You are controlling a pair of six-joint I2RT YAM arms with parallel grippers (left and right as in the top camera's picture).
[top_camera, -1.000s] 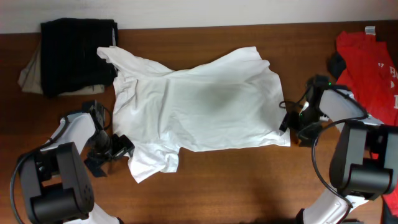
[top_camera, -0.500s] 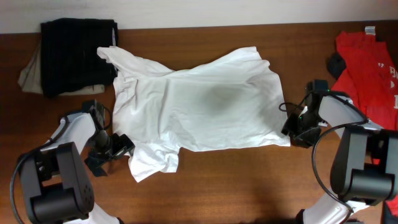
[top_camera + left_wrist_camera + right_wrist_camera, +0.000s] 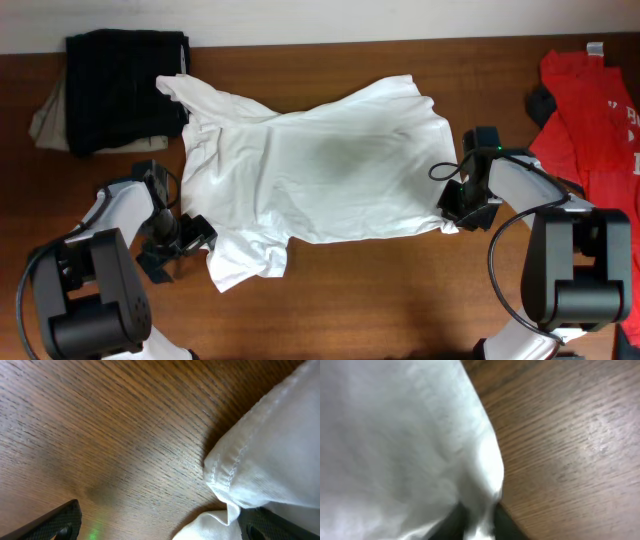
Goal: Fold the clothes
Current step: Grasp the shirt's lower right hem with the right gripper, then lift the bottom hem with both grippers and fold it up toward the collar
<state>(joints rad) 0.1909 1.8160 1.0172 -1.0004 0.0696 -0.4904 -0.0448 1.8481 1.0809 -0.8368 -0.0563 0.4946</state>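
A white T-shirt [image 3: 320, 170] lies spread and rumpled across the middle of the brown table [image 3: 400, 300]. My right gripper [image 3: 452, 208] sits at the shirt's lower right corner. In the right wrist view its dark fingers pinch a fold of the white fabric [image 3: 395, 435], so the right gripper [image 3: 480, 525] is shut on it. My left gripper [image 3: 175, 243] rests low on the table by the shirt's bunched lower left sleeve. It [image 3: 165, 530] stands wide open, with the sleeve hem [image 3: 270, 460] lying against the right-hand finger [image 3: 280, 522] and bare wood between the jaws.
A folded black garment [image 3: 125, 85] lies on a beige one [image 3: 45, 115] at the back left, touching the shirt's upper left corner. A red garment [image 3: 595, 110] and a small dark item [image 3: 542, 100] lie at the right edge.
My right gripper has slid left onto the shirt's lower right corner and closed on the fabric. The left arm has stayed put.
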